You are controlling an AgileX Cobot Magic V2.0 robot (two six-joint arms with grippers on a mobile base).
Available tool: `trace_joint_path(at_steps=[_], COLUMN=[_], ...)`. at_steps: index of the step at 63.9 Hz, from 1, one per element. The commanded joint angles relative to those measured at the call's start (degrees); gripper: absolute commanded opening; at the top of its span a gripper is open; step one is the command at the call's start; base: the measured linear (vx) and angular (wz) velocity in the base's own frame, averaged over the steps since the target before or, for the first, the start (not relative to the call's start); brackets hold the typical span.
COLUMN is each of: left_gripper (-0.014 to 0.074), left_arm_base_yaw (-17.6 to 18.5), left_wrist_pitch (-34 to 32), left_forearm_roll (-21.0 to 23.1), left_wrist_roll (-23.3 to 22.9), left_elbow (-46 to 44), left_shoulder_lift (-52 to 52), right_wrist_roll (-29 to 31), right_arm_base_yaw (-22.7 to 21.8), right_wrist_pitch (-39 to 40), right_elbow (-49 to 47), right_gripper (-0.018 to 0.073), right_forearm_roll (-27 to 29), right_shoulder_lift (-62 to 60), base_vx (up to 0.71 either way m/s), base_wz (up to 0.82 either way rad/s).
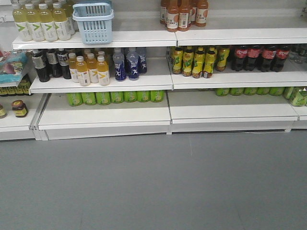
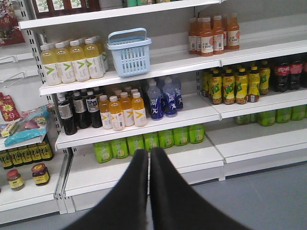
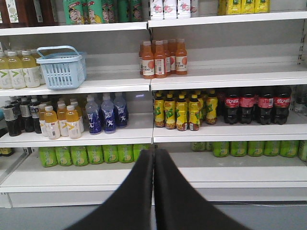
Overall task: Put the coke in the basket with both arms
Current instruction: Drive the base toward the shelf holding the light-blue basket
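Note:
The light blue slotted basket [image 1: 93, 21] [image 2: 129, 55] [image 3: 62, 67] stands on the upper shelf at the left, handle up, next to pale yellow drink bottles [image 1: 41, 21]. The coke is in view in every frame. Dark cola bottles with red labels [image 1: 261, 57] [image 2: 288, 74] [image 3: 254, 103] line the right end of the middle shelf. My left gripper [image 2: 148, 152] is shut on nothing and hangs well short of the shelves, in front of the lowest one. My right gripper [image 3: 154, 152] is also shut and empty, at a similar distance. Neither arm shows in the front view.
White shelving [image 1: 168, 115] spans the wall, above grey floor [image 1: 153, 187]. Orange juice bottles [image 3: 160, 60] stand on the upper shelf and yellow tea bottles [image 3: 180, 112] on the middle one. Blue bottles [image 3: 103, 115] share the middle shelf and green bottles [image 3: 86, 155] lie at the bottom.

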State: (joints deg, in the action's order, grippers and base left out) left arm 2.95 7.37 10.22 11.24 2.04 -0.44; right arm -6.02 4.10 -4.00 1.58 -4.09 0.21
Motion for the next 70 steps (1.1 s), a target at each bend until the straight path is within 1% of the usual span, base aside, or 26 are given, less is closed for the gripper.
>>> trace_joint_path(at_steps=[1, 36, 70], left_gripper=[-0.0006, -0.0006, -0.0006], left_arm_base_yaw=[0.2, 0.2, 0.2], left_wrist_pitch=[-3.8, -3.8, -3.8], left_forearm_roll=[0.1, 0.1, 0.1], left_wrist_roll=[-0.3, -0.3, -0.3], left_elbow=[-1.9, -1.9, -1.9], left_shoulder_lift=[-1.1, -1.1, -1.1], right_wrist_roll=[0.6, 0.6, 0.6], right_arm_base_yaw=[0.0, 0.0, 0.0], right_wrist_pitch=[4.0, 4.0, 4.0], right_elbow=[0.5, 0.5, 0.5], right_gripper=[-0.001, -0.001, -0.001], right_forearm_roll=[-0.2, -0.2, -0.2], right_shoulder_lift=[0.6, 0.6, 0.6], base_vx=[0.0, 0.01, 0.09], base_wz=[0.0, 0.0, -0.02])
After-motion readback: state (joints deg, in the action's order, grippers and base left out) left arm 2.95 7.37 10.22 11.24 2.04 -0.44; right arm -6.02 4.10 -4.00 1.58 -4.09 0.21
